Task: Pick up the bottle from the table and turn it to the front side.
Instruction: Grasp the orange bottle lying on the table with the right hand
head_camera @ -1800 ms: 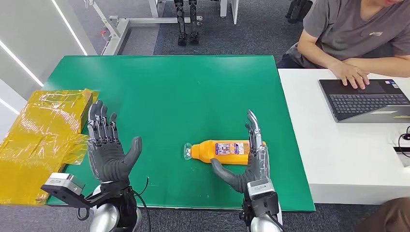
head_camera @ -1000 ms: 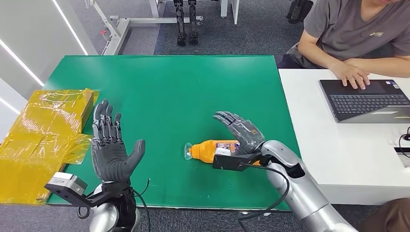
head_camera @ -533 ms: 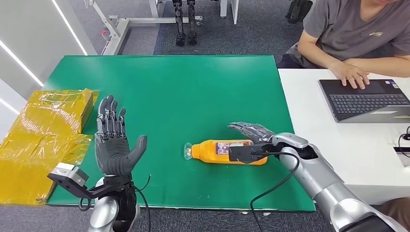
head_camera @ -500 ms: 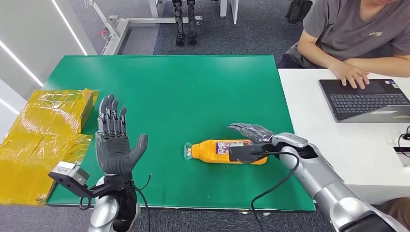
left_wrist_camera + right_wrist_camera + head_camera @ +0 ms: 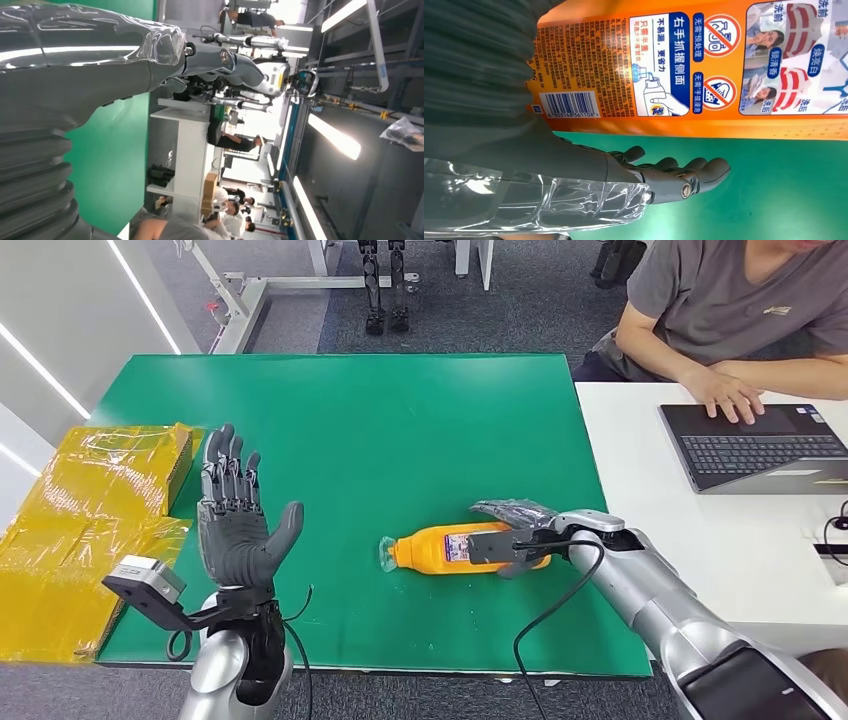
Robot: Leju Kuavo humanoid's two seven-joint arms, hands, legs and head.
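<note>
Head view: orange bottle (image 5: 455,547) lies flat on the green counter (image 5: 380,420). Right robot hand (image 5: 515,522) cups over its base, grasp unconfirmed. Left robot hand (image 5: 235,525) is raised, released, fingers spread.

The orange plastic bottle (image 5: 447,549) with a clear cap lies on its side on the green table, at about five o'clock from the table's centre, its cap pointing toward nine o'clock, its uppermost face showing a label with a barcode, blue-and-white instruction panels and small pictures.
</note>
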